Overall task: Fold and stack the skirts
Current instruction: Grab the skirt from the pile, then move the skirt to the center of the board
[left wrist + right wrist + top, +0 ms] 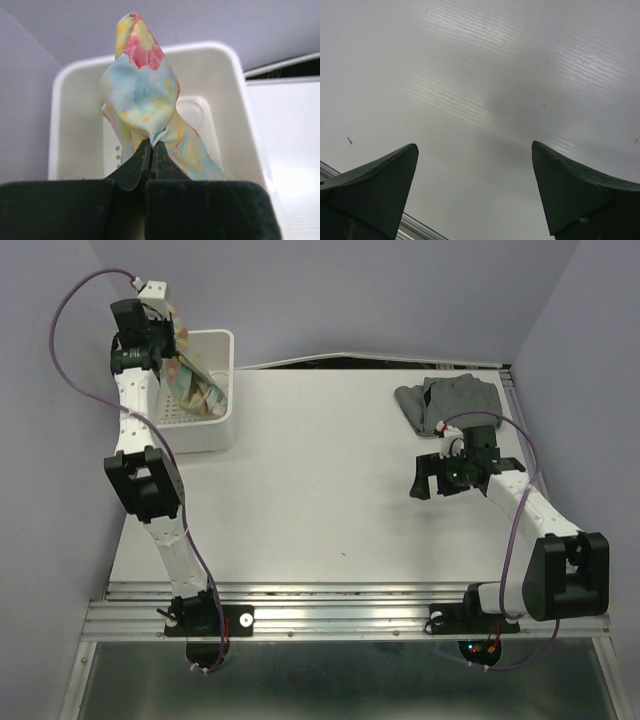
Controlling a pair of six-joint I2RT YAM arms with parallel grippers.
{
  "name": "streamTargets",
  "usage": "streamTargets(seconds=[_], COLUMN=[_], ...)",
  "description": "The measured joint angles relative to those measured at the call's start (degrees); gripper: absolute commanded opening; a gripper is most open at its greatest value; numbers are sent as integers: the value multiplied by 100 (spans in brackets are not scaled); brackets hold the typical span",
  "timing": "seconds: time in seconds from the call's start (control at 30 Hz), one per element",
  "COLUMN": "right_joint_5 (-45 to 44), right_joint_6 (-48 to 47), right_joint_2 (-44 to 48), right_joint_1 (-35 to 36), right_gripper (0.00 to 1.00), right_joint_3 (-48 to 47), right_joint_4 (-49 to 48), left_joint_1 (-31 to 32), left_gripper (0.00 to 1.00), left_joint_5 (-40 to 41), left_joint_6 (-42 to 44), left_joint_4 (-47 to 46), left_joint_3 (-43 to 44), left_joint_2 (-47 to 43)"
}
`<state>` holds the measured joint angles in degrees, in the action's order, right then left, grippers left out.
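Observation:
The pastel flowered skirt [196, 380] hangs bunched over the white bin [222, 350] at the far left. My left gripper [170, 335] is shut on a pinch of it and holds it up; in the left wrist view the cloth [142, 95] rises above the closed fingertips [151, 145], its lower part trailing into the bin [235, 90]. The grey skirt [448, 400] lies crumpled on the table at the far right. My right gripper [432, 480] is open and empty, just in front of the grey skirt, above bare table [485, 90].
The white table [330, 470] runs between the arms. A metal rail [340, 595] lines its near edge, and a strip of it shows in the right wrist view [415, 225]. Purple walls stand at the back and sides.

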<state>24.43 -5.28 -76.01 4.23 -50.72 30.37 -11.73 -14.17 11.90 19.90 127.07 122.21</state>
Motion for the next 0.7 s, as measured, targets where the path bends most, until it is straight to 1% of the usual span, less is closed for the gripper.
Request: streamTargets(seconds=[0.1,0.17,0.3,0.4,0.53,0.57,0.7], right_joint_5=[0,0,0,-2,4,13,48], right_joint_6=[0,2,15,20,24,24,42], right_joint_2=[4,13,55,63,59,57,42], right_joint_1=[0,0,0,0,0,0,0], right_gripper=[100,100,100,100,100,100,100], right_joint_3=[0,0,0,-4,-37,-66,-278], right_joint_4=[0,0,0,0,4,4,0], left_joint_1=[0,0,22,140,614,881,1561], left_gripper=[0,0,0,0,0,0,0], left_joint_5=[-219,-529,-1226,-1534,-1814,-1915,-2243], left_joint_6=[-138,-262,-501,-562,-509,-479,-267], left_joint_4=[-299,-463,-540,-551,-555,-551,-549], left_joint_3=[4,11,17,-52,-669,-898,-1700], left_joint_2=[-450,-699,-977,-1185,-1858,-2151,-2898])
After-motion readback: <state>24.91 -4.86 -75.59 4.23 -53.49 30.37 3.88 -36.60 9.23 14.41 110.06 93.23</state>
